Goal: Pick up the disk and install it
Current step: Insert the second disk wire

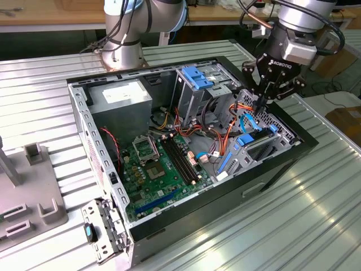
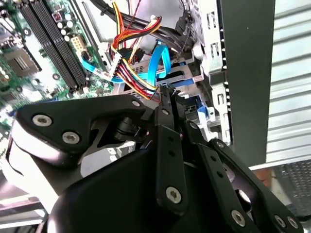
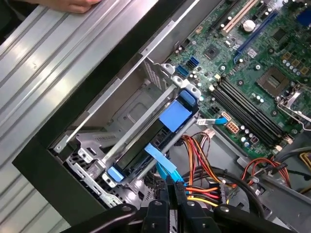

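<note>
First wrist view puts us right behind the gripper (image 3: 171,187), its 2 fingers drawn almost together with only a thin slit between them; whether they pinch anything we cannot tell, though the light-blue ribbon cable (image 3: 163,162) runs in just at the tips. Directly beyond those tips sits the disk (image 3: 146,145), its dark body lodged in the grey drive cage (image 3: 121,116) and edged by blue rails, with a wide blue tab (image 3: 176,116) at the far end. We judge its long axis to run slantwise across the view, from lower left to upper right. Exterior view shows the gripper (image 1: 262,103) lowered over the cage at the case's (image 1: 169,220) corner on the exterior view's right. Farther off, a hand (image 3: 73,5) rests on the ribbed table (image 3: 53,53).
</note>
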`<state>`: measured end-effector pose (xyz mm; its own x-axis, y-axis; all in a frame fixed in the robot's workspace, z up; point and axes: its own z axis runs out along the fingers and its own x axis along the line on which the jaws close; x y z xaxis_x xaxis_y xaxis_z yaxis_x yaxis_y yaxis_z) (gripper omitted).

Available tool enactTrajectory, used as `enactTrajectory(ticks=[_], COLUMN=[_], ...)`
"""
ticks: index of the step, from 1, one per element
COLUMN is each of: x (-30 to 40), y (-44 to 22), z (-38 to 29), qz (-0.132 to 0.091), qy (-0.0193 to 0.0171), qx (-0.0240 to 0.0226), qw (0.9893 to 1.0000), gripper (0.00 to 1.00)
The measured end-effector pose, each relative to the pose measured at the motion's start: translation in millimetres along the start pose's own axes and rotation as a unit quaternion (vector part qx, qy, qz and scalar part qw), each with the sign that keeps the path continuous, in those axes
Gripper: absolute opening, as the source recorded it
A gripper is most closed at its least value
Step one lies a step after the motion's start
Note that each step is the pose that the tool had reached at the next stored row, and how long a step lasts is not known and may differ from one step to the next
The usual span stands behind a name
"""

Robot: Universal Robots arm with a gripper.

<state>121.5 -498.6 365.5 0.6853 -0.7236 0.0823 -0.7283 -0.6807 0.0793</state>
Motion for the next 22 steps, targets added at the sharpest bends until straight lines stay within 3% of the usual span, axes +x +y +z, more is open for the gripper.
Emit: enactTrajectory(ticks=[3, 4, 6, 9, 12, 14, 22], x=[-0.2, -0.3, -0.4, -0.5, -0.5, 1.5, 21.2], y=[-0.2, -0.3, -0.4, -0.5, -0.6, -2.9, -23.9], z=[2.7, 3.5, 5.1, 6.3, 6.4, 7.3, 7.8], qz=[0.045, 0.063, 0.101, 0.131, 0.135, 0.141, 0.153], qy=[-0.0035, -0.005, -0.008, -0.0105, -0.0108, -0.0113, -0.0116], qx=[-0.0038, -0.0052, -0.0083, -0.0109, -0.0111, -0.0117, -0.013], qw=[0.999, 0.998, 0.9948, 0.9912, 0.9908, 0.9898, 0.988], gripper=[0.16, 0.16, 0.16, 0.16, 0.16, 0.16, 0.16])
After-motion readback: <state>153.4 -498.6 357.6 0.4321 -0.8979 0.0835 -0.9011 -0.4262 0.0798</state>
